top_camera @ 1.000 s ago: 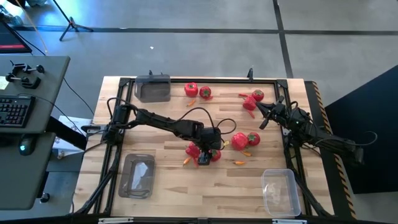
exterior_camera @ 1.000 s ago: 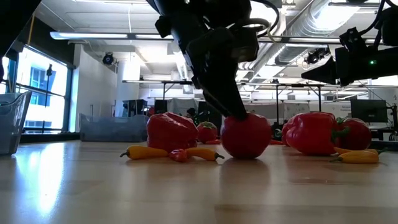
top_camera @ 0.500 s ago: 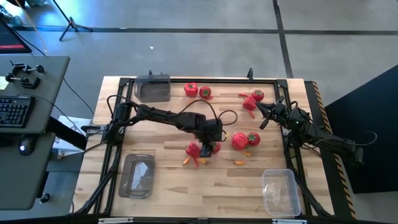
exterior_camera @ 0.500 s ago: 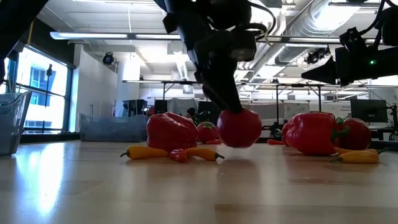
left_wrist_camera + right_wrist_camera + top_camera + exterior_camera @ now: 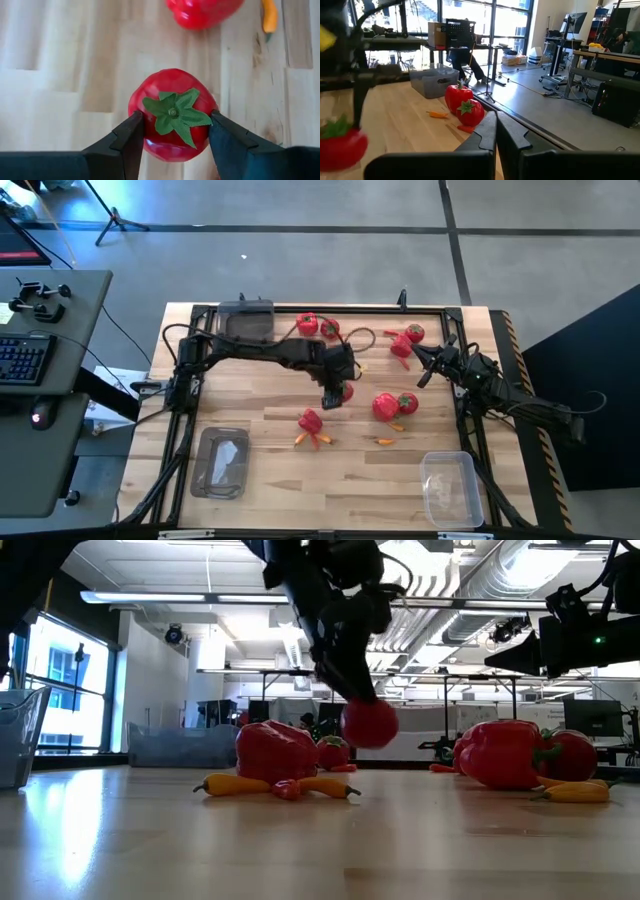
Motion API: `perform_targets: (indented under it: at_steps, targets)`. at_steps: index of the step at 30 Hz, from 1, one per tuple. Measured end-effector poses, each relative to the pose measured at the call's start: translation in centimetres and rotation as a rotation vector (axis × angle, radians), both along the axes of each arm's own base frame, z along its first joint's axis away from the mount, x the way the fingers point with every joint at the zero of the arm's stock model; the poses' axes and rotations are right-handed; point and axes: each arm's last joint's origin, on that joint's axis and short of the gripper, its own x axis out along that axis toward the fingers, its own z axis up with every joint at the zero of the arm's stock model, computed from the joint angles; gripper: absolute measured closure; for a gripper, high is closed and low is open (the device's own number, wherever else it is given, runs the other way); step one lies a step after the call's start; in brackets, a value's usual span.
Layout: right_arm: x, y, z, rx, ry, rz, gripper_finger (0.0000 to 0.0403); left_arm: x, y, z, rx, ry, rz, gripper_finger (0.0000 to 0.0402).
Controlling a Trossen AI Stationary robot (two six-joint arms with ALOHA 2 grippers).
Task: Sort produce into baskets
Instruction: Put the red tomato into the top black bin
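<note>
My left gripper (image 5: 338,392) hangs over the table's middle, shut on a small round red fruit (image 5: 369,723) with a green top (image 5: 173,114). A red bell pepper (image 5: 311,421) lies nearer the front edge on the wood, with tiny orange and red pieces (image 5: 235,785) beside it. Two more red peppers (image 5: 393,405) lie to the right. My right gripper (image 5: 496,125) waits shut at the table's right side, level above the wood. Three clear baskets stand at the far left (image 5: 245,322), near left (image 5: 221,462) and near right (image 5: 449,487). My left gripper pinches the round red fruit by its two opposite sides (image 5: 141,122) between its two fingers (image 5: 225,142). The fingers slant down on it from above. The fruit's green top faces up between the fingers. The fruit hangs clear of the table (image 5: 369,723).
At the far edge lie a red pepper (image 5: 307,324) and a round fruit (image 5: 329,330). Two more red pieces (image 5: 408,340) lie just in front of my right gripper. A black frame (image 5: 300,308) runs round the tabletop, and bare wood shows between the near baskets.
My left gripper has risen and gone toward the table's far edge with the round red fruit. The fruit stood on the wood beside the pepper and now hangs clear above the table. The pepper and small pieces have stayed where they were.
</note>
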Motion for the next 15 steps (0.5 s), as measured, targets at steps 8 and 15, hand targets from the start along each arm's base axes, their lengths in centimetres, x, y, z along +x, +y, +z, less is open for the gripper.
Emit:
perform_targets:
  at_steps: [8, 15]
  targets:
    - [0.0, 0.0, -0.1, 0.003, 0.006, 0.0, 0.0403, -0.8, 1.7, 0.4, 0.007, 0.037, 0.024, 0.0235]
    - [0.0, 0.0, -0.1, 0.003, 0.007, 0.0, 0.0403, -1.7, 3.1, 0.3, 0.029, 0.104, 0.024, 0.0235]
